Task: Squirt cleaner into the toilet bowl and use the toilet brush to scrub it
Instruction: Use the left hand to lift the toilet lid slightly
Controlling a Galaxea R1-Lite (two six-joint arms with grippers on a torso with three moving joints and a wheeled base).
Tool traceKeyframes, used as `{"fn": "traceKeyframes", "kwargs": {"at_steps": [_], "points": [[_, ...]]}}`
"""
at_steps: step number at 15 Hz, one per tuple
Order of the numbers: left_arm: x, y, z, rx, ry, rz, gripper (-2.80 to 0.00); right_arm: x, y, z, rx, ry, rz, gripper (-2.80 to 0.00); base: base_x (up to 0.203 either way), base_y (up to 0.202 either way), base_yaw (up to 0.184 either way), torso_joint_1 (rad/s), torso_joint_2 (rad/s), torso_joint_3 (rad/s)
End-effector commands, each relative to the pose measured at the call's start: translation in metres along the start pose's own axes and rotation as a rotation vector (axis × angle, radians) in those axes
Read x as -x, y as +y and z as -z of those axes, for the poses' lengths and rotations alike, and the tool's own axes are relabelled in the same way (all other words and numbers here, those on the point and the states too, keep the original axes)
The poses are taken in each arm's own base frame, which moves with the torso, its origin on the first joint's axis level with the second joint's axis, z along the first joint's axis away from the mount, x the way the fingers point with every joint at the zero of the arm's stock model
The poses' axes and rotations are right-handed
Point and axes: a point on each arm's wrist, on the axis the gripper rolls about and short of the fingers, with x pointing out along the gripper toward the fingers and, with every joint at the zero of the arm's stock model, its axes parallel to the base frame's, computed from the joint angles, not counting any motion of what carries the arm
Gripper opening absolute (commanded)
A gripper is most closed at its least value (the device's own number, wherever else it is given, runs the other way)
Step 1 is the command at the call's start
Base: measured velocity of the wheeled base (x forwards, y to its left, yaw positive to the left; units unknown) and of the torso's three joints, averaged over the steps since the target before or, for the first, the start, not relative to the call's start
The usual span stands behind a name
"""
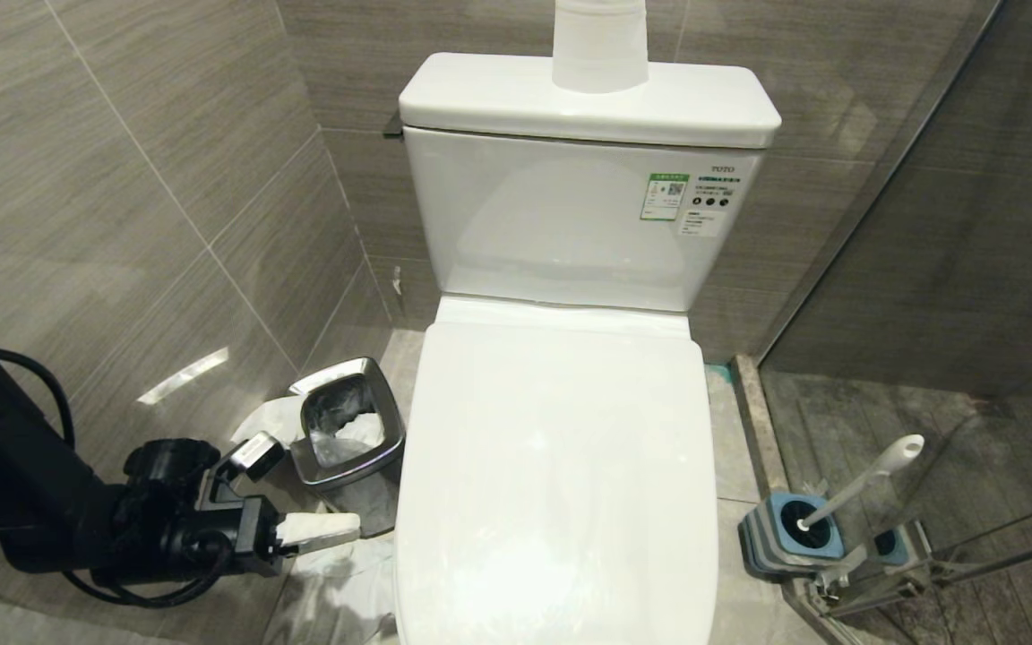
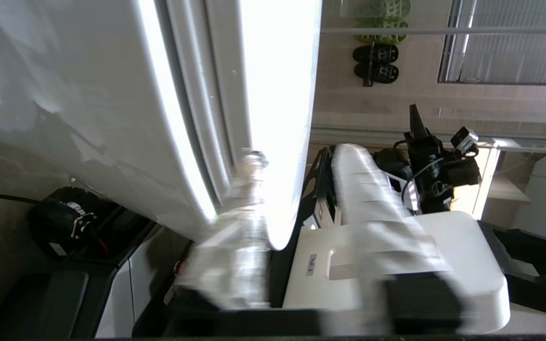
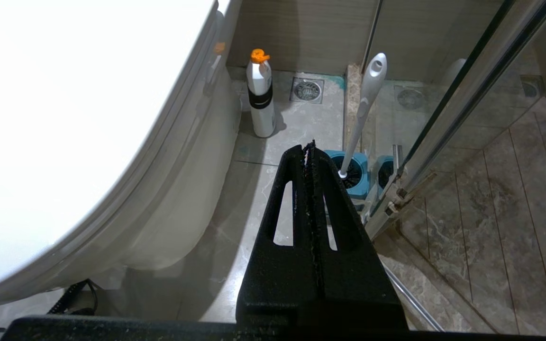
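One risk: left gripper (image 1: pixel 323 530), white fingers seemingly apart (view blurred), beside closed glossy white porcelain toilet bowl (image 1: pixel 556 466), may slip off lid edge; right gripper (image 3: pixel 312 156) closed, idle.

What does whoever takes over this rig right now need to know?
Left gripper: low beside the toilet bowl, near the lid's left edge, holding nothing; whether it is open is unclear.
Right gripper: shut, empty, parked by the bowl's right side.
Toilet brush: standing in its blue holder, untouched.
White bottle with orange cap: on the floor beside the bowl.
Done: nothing visible; lid is down.
Left: raise lid, squirt cleaner, scrub.
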Motion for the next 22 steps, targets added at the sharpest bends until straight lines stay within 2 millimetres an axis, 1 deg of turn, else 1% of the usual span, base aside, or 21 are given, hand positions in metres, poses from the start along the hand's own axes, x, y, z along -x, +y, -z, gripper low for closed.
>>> {"fn": "traceKeyframes", "kwargs": {"at_steps": [1, 5, 7, 9, 14, 16, 20, 22], "points": [[-0.002, -0.004, -0.001, -0.010, 0.005, 0.011, 0.00, 0.000, 0.000, 0.000, 0.000, 0.000, 0.000, -2.80, 0.000, 0.000, 0.000, 0.000, 0.00, 0.000], [-0.002, -0.009, 0.002, -0.027, 0.008, -0.009, 0.00, 0.000, 0.000, 0.000, 0.000, 0.000, 0.000, -2.80, 0.000, 0.000, 0.000, 0.000, 0.00, 0.000], [-0.005, -0.014, 0.007, -0.044, 0.020, -0.047, 0.00, 0.000, 0.000, 0.000, 0.000, 0.000, 0.000, -2.80, 0.000, 0.000, 0.000, 0.000, 0.00, 0.000], [-0.009, -0.014, 0.009, -0.081, 0.025, -0.046, 0.00, 0.000, 0.000, 0.000, 0.000, 0.000, 0.000, -2.80, 0.000, 0.000, 0.000, 0.000, 0.00, 0.000], [-0.030, -0.018, 0.023, -0.153, 0.077, -0.095, 0.00, 0.000, 0.000, 0.000, 0.000, 0.000, 0.000, -2.80, 0.000, 0.000, 0.000, 0.000, 0.00, 0.000], [-0.034, -0.019, 0.023, -0.164, 0.090, -0.110, 0.00, 0.000, 0.000, 0.000, 0.000, 0.000, 0.000, -2.80, 0.000, 0.000, 0.000, 0.000, 0.00, 0.000], [-0.036, -0.019, 0.025, -0.160, 0.096, -0.127, 0.00, 0.000, 0.000, 0.000, 0.000, 0.000, 0.000, -2.80, 0.000, 0.000, 0.000, 0.000, 0.00, 0.000], [-0.036, -0.019, 0.030, -0.144, 0.104, -0.124, 0.00, 0.000, 0.000, 0.000, 0.000, 0.000, 0.000, -2.80, 0.000, 0.000, 0.000, 0.000, 0.00, 0.000]]}}
